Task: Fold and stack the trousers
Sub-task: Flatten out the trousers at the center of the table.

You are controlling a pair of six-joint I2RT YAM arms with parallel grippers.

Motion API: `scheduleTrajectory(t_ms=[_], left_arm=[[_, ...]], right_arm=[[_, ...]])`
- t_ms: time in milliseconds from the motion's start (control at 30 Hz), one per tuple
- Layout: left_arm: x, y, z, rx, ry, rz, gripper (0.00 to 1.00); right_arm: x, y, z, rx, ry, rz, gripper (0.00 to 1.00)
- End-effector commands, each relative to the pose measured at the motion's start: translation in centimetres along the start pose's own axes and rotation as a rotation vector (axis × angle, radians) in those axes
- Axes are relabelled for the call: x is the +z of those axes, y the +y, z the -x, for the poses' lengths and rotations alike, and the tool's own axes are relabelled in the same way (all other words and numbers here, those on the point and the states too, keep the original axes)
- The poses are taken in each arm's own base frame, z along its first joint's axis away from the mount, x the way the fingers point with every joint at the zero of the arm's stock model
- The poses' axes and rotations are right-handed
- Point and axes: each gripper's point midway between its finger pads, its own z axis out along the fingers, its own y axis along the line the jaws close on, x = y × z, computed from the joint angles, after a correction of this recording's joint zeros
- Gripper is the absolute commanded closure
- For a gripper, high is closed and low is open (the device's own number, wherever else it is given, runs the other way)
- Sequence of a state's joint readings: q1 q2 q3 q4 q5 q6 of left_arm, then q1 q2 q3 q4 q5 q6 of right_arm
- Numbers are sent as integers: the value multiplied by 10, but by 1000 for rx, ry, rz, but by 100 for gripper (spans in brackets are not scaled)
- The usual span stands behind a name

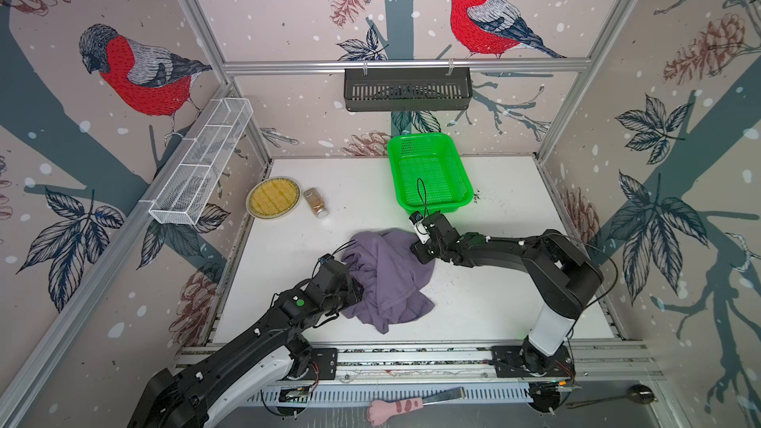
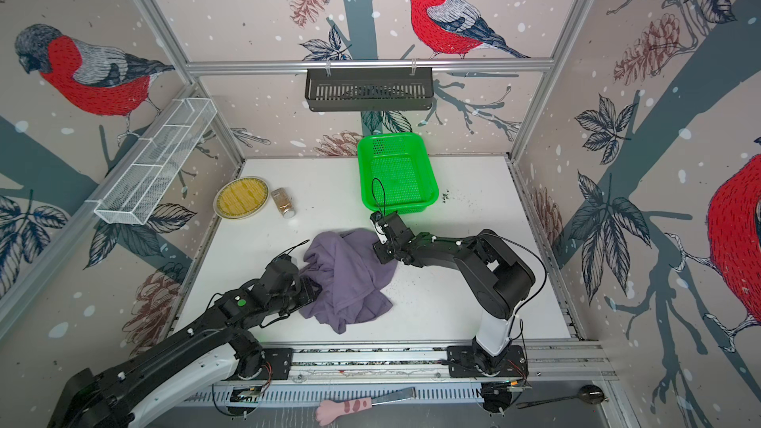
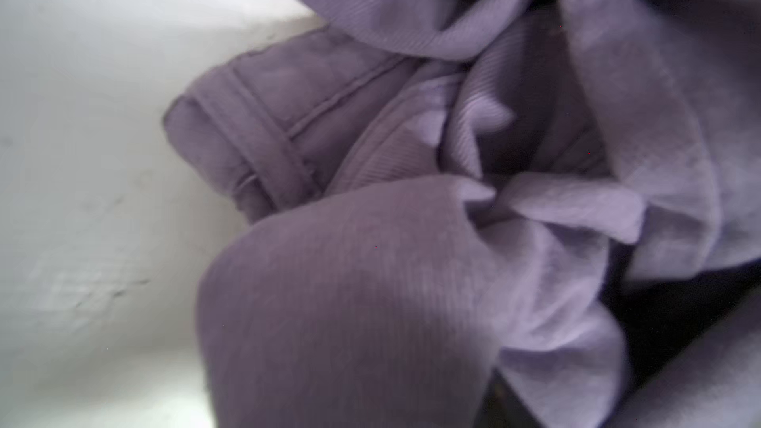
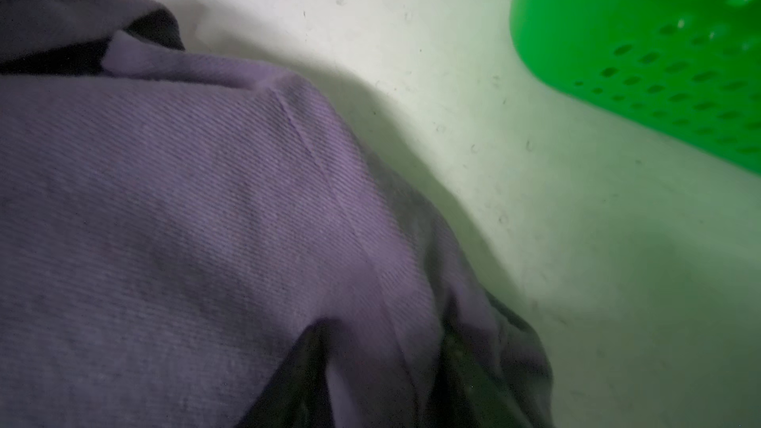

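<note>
Both top views: high, looking down over whole table (image 1: 494,302). Wrist views: close on trousers (image 3: 350,302).

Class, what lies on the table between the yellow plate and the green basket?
A small jar lying beside the plate; from there to the basket the white table is bare. Both top views show it.

In both top views we find bare table (image 1: 494,302) right of centre and at centre-left below the plate (image 1: 273,198) and jar (image 1: 316,202); the green basket (image 1: 430,172) blocks the upper middle, and the crumpled trousers (image 1: 387,277) fill the centre of the frame.
</note>
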State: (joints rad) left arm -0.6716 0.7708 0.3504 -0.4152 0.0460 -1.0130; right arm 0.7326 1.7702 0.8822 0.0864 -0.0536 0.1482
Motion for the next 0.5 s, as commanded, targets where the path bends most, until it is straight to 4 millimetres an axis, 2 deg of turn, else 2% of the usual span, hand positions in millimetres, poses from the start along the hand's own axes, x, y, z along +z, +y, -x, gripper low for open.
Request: scheduleTrajectory(t_ms=[0,33,67,133,200,233,367,467], left_arm=[[0,-16,12,18,-50,-54,88],[-2,-15,15,21,-59,-40,96],[-6,-14,19,33,-72,-18,100],[-20,-16,34,68,-129,28,100],[-46,-22,60,112,-231,81,100],[-60,-23,74,127,-284,115,100],[-123,-35,139,174,-474,203,100],[-166,-39,182,215,-584,278,100]], right_arm=[[-5,1,1,-8,-19,23,82],[-9,-1,3,-3,-30,18,91],[-15,-5,8,2,-47,6,95],[-33,-12,23,0,-86,-22,96],[-64,-25,48,-6,-162,-91,96],[-83,-34,62,4,-206,-124,97],[-177,-71,114,64,-435,-223,98],[-260,-74,144,41,-622,-291,98]])
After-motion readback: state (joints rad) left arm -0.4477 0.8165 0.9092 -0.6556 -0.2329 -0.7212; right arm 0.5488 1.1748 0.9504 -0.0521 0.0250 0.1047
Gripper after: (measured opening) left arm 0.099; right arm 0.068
